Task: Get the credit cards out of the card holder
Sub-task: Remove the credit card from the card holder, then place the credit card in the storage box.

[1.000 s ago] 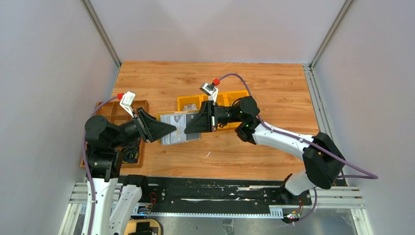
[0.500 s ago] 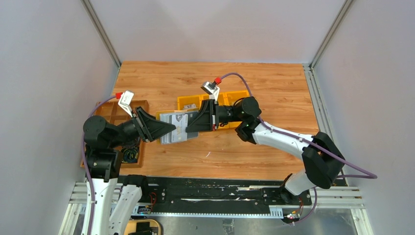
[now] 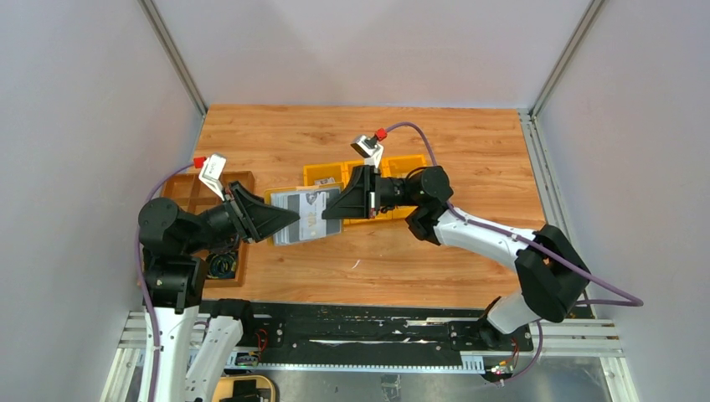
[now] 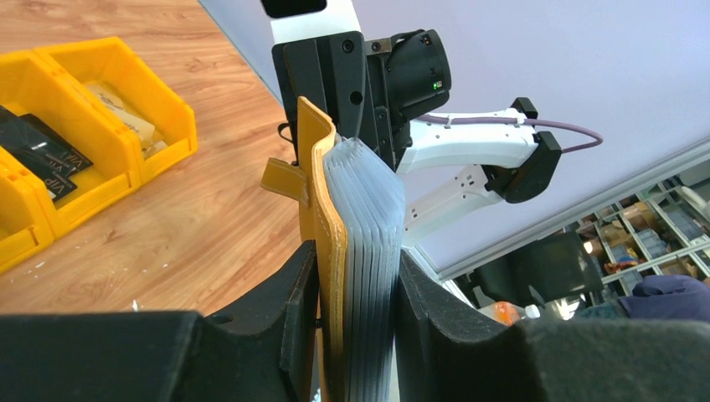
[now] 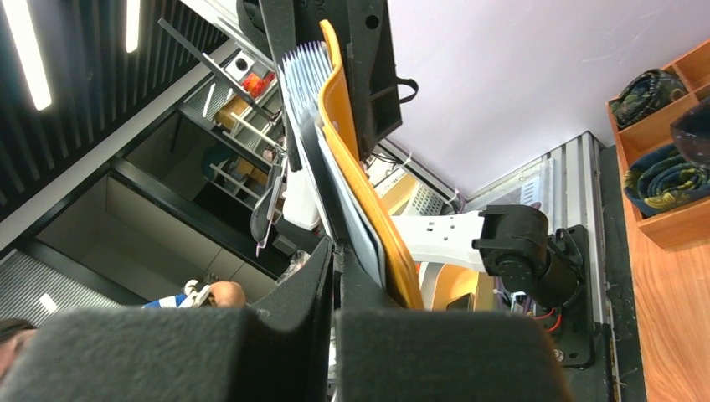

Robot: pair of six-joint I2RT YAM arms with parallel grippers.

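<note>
Overhead view comes through bright and even, sharp all over, only soft shadows on the table (image 3: 377, 276). Left wrist: near fingers (image 4: 285, 310) dark and blurred. Right wrist: strip lights (image 5: 15, 50) glare top-left, the background perhaps slightly soft.

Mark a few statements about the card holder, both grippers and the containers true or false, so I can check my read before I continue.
1. The left gripper is clamped on the card holder. True.
2. The card holder lies flat on the table. False: it is held up between the two grippers.
3. The right gripper is wide open and clear of the holder. False: it is shut on the holder's opposite edge.
4. The yellow bins are empty. False: dark cards lie in one.
5. The brown tray is on the left arm's side. True.
</note>
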